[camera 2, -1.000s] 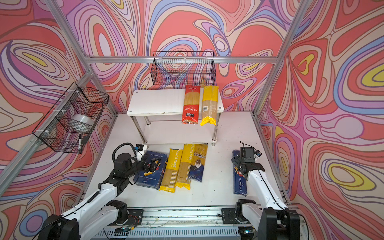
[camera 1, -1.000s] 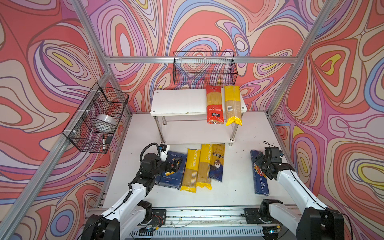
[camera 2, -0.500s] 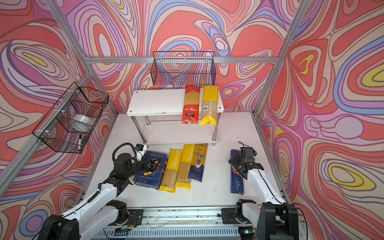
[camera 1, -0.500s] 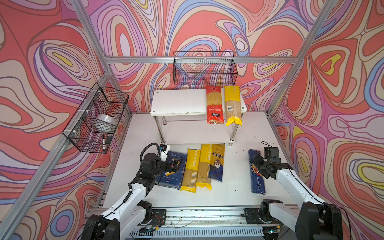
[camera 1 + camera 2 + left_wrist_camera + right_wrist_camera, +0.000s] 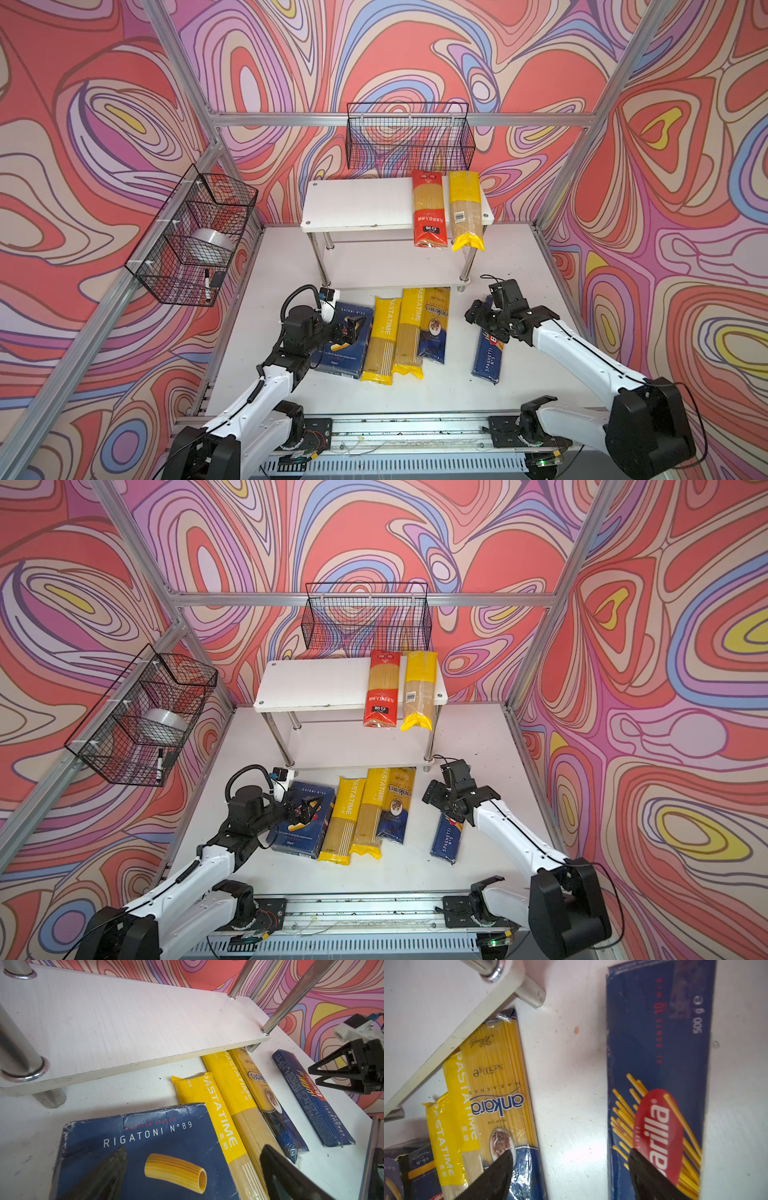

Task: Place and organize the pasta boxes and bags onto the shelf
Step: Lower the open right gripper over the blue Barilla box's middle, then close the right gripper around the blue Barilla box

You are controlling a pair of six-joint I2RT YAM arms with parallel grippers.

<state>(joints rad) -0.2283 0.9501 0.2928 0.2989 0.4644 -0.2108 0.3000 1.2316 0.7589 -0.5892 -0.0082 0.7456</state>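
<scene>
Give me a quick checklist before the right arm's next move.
1. Right end effector open, empty: ok.
2. Right end effector centred on one pack: not ok; it straddles the gap between ankara bag and spaghetti box.
3. Left end effector out of the way: ok; open above the rigatoni box.
4. Room on shelf top: ok; left part bare.
5. Red bag and yellow bag seated: not ok; both overhang the front edge.
6. Free lift for ankara bag: not ok; one end lies under the lower board.
</scene>
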